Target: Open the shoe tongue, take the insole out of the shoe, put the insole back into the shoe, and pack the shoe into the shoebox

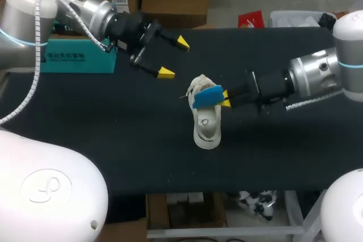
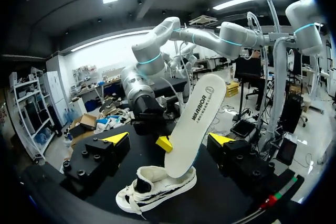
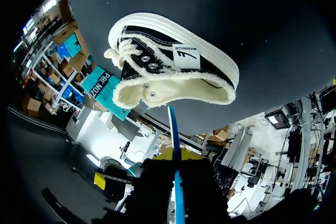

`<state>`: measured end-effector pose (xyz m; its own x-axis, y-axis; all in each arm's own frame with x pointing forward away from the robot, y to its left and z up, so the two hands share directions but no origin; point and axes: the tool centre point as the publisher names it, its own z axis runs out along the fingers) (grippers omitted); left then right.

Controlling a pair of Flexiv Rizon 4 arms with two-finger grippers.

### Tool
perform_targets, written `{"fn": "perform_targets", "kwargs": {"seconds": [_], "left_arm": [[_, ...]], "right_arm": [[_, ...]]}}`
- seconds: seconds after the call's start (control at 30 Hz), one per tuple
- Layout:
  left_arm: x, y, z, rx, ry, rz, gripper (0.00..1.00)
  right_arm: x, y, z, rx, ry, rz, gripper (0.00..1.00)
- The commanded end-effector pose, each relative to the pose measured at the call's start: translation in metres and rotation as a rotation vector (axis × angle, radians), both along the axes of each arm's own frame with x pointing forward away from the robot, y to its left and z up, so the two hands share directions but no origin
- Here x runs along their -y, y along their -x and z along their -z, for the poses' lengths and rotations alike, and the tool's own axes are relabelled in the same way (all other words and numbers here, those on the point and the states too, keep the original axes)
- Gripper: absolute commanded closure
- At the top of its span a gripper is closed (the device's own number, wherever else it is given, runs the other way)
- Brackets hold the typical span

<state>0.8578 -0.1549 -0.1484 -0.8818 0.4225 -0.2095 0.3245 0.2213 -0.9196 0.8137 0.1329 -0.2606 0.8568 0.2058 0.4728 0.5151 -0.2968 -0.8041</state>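
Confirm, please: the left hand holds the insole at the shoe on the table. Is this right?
No. The right hand holds the insole at the shoe on the table; the left hand is open. The head view shows it.

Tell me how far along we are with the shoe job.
Done: the insole is mostly out of the shoe. In hand: the right gripper pinches it, lower end at the shoe's opening. The left gripper is open, holding nothing. Left: seating the insole, then packing the shoe into the shoebox.
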Motion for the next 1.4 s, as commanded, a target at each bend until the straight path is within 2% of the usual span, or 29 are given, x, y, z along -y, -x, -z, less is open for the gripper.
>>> {"fn": "perform_targets", "kwargs": {"seconds": [0.03, 0.17, 0.33, 0.6, 0.97, 1.4], "left_arm": [[-0.007, -0.02, 0.004, 0.064, -0.098, 0.351, 0.0], [-0.008, -0.024, 0.012, 0.093, -0.143, 0.443, 0.0], [-0.007, -0.032, 0.023, 0.075, -0.179, 0.524, 0.0], [-0.009, -0.032, 0.037, 0.087, -0.216, 0.619, 0.0], [-0.016, -0.031, 0.046, 0.089, -0.24, 0.67, 0.0], [-0.019, -0.032, 0.047, 0.087, -0.229, 0.657, 0.0]], "right_arm": [[0.0, -0.006, 0.002, -0.033, 0.004, -0.018, 1.0], [0.0, -0.004, 0.003, -0.021, 0.031, -0.028, 1.0], [-0.005, 0.002, 0.004, -0.019, 0.053, -0.075, 1.0], [-0.01, 0.011, 0.007, -0.024, 0.052, -0.101, 1.0], [-0.016, 0.028, 0.012, -0.008, 0.059, -0.149, 1.0], [-0.018, 0.027, 0.013, -0.011, 0.041, -0.155, 1.0]]}}
